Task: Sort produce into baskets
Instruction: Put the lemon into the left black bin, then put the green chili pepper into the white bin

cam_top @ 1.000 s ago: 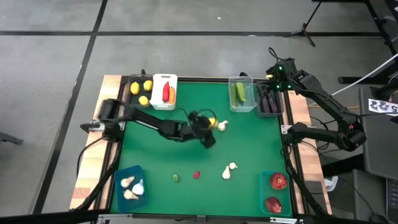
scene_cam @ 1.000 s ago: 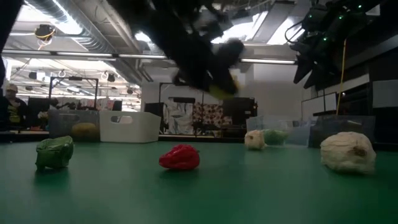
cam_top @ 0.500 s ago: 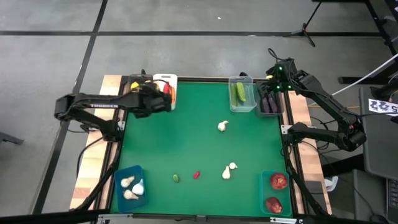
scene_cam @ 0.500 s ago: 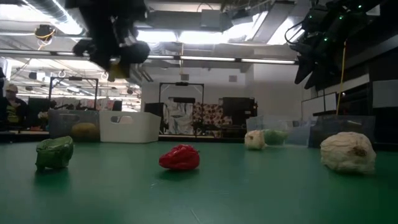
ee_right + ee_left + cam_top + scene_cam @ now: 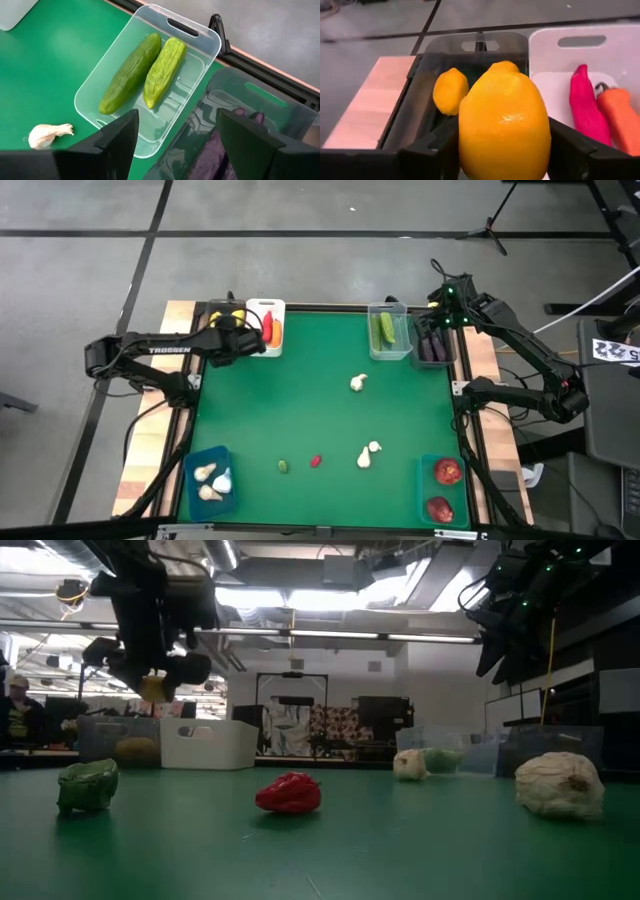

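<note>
So, going left to right across the worktop point(image 5: 320, 410):

left claw point(image 5: 502, 150): up over the far-left corner, above the dark bin point(image 5: 470, 47). Fingers are clamped on either side of a lemon point(image 5: 504, 127); it's gripped across its fat middle, and its long axis points away from the wrist toward the bin.

dark bin: already has three lemons in it; one lemon in the bin point(image 5: 450, 91) sits tilted with its nub toward the far wall, the others are mostly hidden behind the held one.

white bin point(image 5: 580, 65): just beside the dark one, touching walls. Red chili point(image 5: 587, 112) and orange carrot point(image 5: 620, 117) lie side by side, long axes running down the bin's length.

teal bin, near left point(image 5: 208, 475): garlic bulbs in there.

loose stuff on the green: small green piece point(image 5: 88, 786), red piece point(image 5: 289, 793), then two garlic bulbs point(image 5: 368, 453) near each other toward the front, plus a lone garlic point(image 5: 357, 382) mid-worktop.

clear bin point(image 5: 150, 80): two cucumbers point(image 5: 145, 72) lying parallel, touching, long axes along the bin.

right claw point(image 5: 175, 145): parked above the far-right corner, fingers spread fairly wide, nothing in them.

dark bin, far right point(image 5: 250, 120): purple eggplants point(image 5: 215, 150), partly hidden by the claw.

teal bin, near right point(image 5: 443, 488): two round red fruits point(image 5: 447, 471).
</note>
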{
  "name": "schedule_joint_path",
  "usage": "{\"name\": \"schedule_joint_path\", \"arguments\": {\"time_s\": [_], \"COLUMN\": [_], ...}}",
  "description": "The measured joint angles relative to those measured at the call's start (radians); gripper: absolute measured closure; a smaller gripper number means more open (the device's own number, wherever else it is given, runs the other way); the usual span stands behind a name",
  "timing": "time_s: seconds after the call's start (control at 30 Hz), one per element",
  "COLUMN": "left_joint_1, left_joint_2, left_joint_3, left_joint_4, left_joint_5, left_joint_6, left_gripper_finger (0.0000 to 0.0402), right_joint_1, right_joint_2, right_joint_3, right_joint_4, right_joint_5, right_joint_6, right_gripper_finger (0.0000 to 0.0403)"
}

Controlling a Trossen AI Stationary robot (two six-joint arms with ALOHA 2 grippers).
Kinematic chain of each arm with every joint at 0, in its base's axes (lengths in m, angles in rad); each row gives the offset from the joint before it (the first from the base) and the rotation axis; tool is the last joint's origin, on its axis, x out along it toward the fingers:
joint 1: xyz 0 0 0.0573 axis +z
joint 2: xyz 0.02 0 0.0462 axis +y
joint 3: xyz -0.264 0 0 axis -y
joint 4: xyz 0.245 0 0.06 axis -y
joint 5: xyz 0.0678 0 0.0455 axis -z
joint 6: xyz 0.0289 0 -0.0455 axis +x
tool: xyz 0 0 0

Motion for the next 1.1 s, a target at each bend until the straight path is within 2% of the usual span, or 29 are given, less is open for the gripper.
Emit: {"name": "schedule_joint_path", "arguments": {"time_s": [0.17, 0.3, 0.37, 0.47, 0.63, 0.7, 0.77, 0.87, 1.1], "left_joint_1": [0.011, 0.046, 0.047, -0.007, -0.194, -0.288, -0.392, -0.559, -0.919], "left_joint_2": [-0.001, -0.001, -0.001, -0.009, -0.032, -0.038, -0.038, -0.021, 0.086], "left_joint_3": [0.0, 0.0, 0.0, 0.0, 0.0, 0.0, 0.0, 0.0, -0.001], "left_joint_4": [-0.015, -0.01, 0.013, 0.108, 0.334, 0.395, 0.453, 0.501, 0.597], "left_joint_5": [0.0, 0.002, 0.039, 0.139, 0.322, 0.373, 0.38, 0.347, 0.118], "left_joint_6": [0.12, 0.143, 0.158, 0.306, 0.527, 0.552, 0.518, 0.436, 0.279], "left_gripper_finger": [0.0139, 0.0106, 0.0097, 0.0093, 0.0093, 0.0093, 0.0097, 0.0103, 0.0107], "right_joint_1": [0.0, 0.0, 0.0, 0.0, 0.0, 0.0, 0.0, 0.0, 0.0], "right_joint_2": [0.0, 0.0, 0.0, 0.0, 0.0, 0.0, 0.0, 0.0, 0.0], "right_joint_3": [0.0, 0.0, 0.0, 0.0, 0.0, 0.0, 0.0, 0.0, 0.0], "right_joint_4": [-0.002, -0.002, -0.003, -0.012, -0.016, -0.018, -0.022, -0.024, -0.024], "right_joint_5": [0.0, 0.0, 0.0, 0.0, 0.0, -0.001, 0.0, 0.0, 0.0], "right_joint_6": [-0.001, -0.002, -0.002, -0.007, -0.027, -0.028, -0.028, -0.028, -0.029], "right_gripper_finger": [0.0139, 0.0139, 0.0139, 0.0139, 0.0139, 0.0139, 0.0139, 0.0139, 0.0139]}}
